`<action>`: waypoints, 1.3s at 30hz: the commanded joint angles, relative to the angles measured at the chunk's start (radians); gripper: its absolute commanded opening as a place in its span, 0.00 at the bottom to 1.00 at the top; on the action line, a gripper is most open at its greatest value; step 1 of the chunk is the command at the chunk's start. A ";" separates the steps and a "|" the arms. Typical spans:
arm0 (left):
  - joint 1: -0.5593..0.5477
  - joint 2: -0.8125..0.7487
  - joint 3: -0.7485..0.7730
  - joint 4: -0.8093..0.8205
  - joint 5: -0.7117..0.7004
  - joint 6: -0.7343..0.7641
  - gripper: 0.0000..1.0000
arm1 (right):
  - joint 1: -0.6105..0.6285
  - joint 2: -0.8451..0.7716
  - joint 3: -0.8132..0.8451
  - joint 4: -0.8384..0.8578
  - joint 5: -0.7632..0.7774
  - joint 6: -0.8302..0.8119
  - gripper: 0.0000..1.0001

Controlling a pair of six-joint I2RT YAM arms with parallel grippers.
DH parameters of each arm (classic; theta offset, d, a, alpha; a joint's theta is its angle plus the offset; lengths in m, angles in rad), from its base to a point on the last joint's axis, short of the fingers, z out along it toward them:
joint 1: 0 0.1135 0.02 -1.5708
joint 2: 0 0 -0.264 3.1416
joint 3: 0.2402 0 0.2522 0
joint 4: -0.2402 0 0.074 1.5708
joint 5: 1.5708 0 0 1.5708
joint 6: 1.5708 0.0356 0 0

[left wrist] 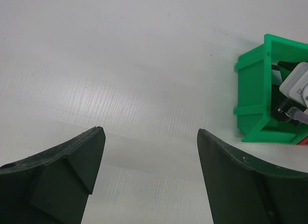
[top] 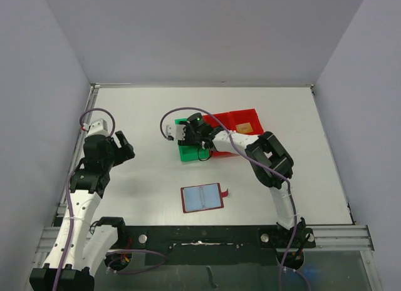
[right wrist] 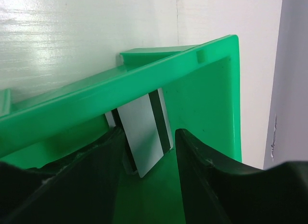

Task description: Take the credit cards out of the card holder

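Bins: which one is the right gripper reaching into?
The green bin, the leftmost; the right gripper straddles a silver-grey card inside it. No gripper is in the red bins.

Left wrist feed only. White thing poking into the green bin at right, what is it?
Observer: The right arm's wrist; the right tool sits inside the bin.
Operator: Holding anything?
Observer: Jaws apart. A silver-grey card with a dark stripe stands between them, against the bin wall.
Operator: And the other task item?
Observer: The holder lies open on the table, nearer the bases than the bin, no tool at it.
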 commanded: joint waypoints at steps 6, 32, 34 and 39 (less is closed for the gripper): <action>0.003 0.011 0.011 0.051 0.014 0.012 0.77 | -0.025 -0.099 0.021 0.027 -0.061 0.046 0.53; 0.003 -0.006 0.011 0.050 -0.011 0.009 0.77 | 0.141 -0.712 -0.374 0.119 0.400 0.802 0.72; 0.004 -0.006 0.011 0.050 -0.015 0.009 0.77 | 0.150 -0.754 -0.387 0.045 0.397 0.899 0.74; 0.005 -0.002 0.011 0.052 -0.019 0.010 0.77 | 0.148 -0.880 -0.530 0.031 0.443 1.187 0.90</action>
